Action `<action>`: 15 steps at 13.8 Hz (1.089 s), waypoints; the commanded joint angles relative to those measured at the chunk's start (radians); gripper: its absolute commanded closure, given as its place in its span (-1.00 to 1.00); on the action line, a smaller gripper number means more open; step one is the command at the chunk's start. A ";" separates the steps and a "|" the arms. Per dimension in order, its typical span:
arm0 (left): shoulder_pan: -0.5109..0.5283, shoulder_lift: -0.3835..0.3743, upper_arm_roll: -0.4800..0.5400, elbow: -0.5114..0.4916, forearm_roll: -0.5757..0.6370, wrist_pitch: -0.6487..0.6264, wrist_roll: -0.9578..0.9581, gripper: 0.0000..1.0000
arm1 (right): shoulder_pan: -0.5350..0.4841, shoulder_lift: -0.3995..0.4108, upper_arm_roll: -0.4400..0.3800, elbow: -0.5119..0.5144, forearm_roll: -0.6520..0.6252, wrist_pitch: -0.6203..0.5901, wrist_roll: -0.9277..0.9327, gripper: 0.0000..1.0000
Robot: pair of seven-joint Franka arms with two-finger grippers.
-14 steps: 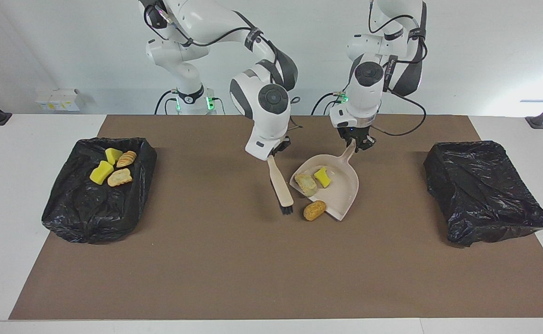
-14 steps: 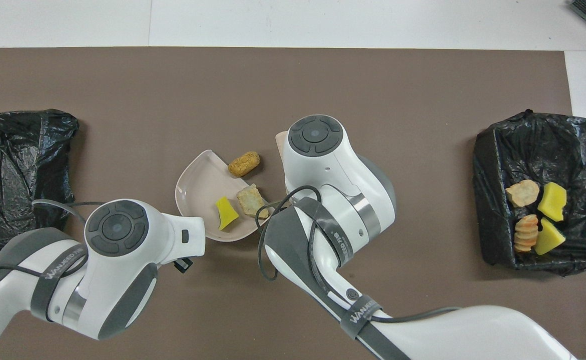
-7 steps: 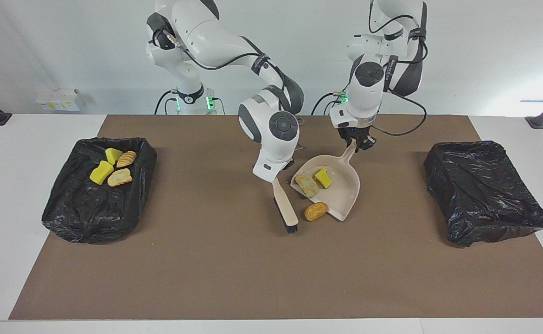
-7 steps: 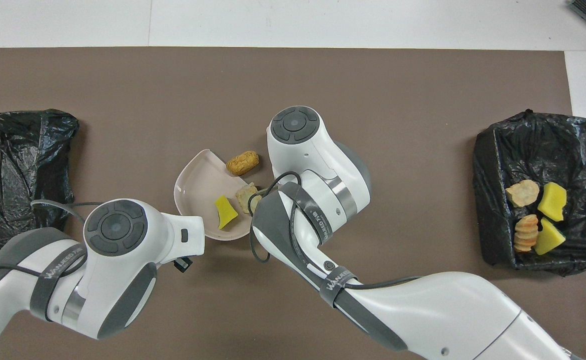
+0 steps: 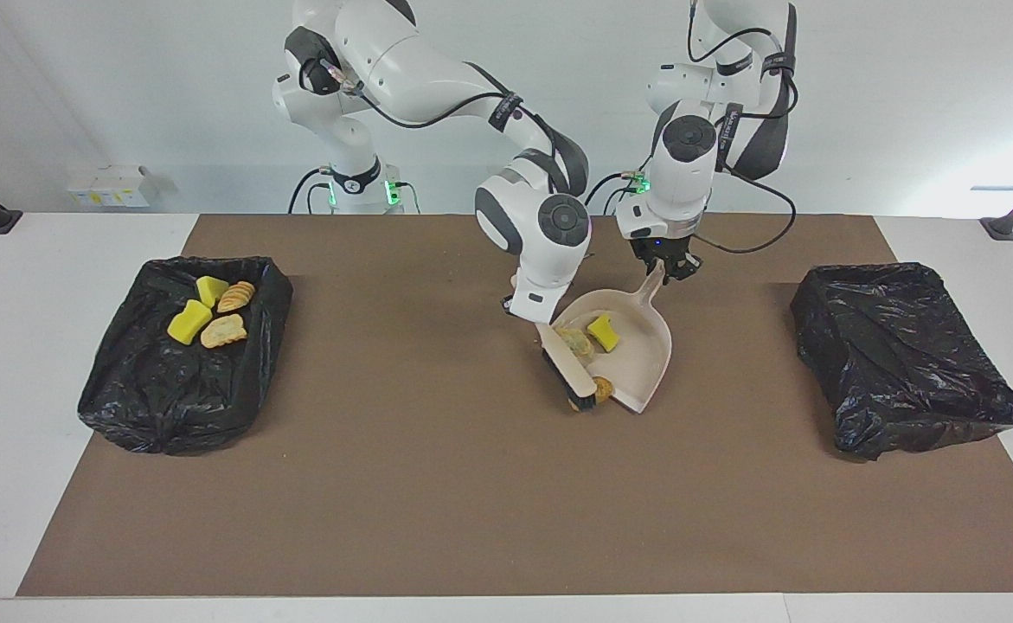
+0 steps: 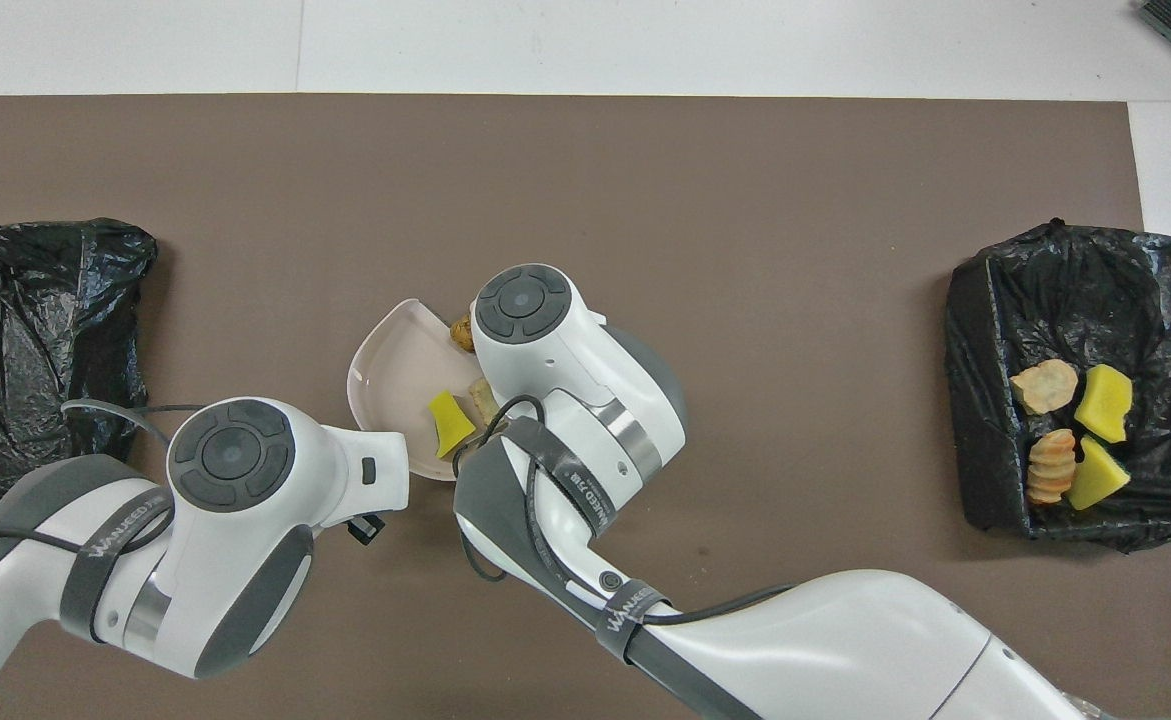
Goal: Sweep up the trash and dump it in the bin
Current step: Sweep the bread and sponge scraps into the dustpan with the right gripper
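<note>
At mid-table the right gripper (image 5: 530, 305) clasps the brush (image 5: 568, 372), its bristles pressed against the tan lump (image 5: 601, 390) at the dustpan (image 5: 644, 346) lip. Seen from overhead, the right arm hides the brush and most of that lump. The left gripper (image 5: 663, 270) clamps the dustpan handle. Inside the pan lie a yellow sponge (image 5: 602, 332) and a bread piece (image 5: 575, 341). Four more pieces (image 5: 210, 311) sit in the bin (image 5: 151, 389) toward the right arm's end; the other bin (image 5: 900, 355) shows only black liner. Bare brown mat (image 5: 437, 502) surrounds the pan.
</note>
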State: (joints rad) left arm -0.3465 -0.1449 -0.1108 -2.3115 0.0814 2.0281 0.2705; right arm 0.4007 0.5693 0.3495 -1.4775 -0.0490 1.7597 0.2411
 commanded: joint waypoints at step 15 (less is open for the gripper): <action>-0.006 -0.002 0.008 -0.031 0.000 0.102 -0.010 1.00 | -0.135 -0.154 0.029 -0.112 0.012 -0.025 -0.128 1.00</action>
State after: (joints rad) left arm -0.3464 -0.1444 -0.1106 -2.3141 0.0811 2.0521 0.2700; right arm 0.2864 0.4216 0.3672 -1.5734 0.0034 1.7094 0.0884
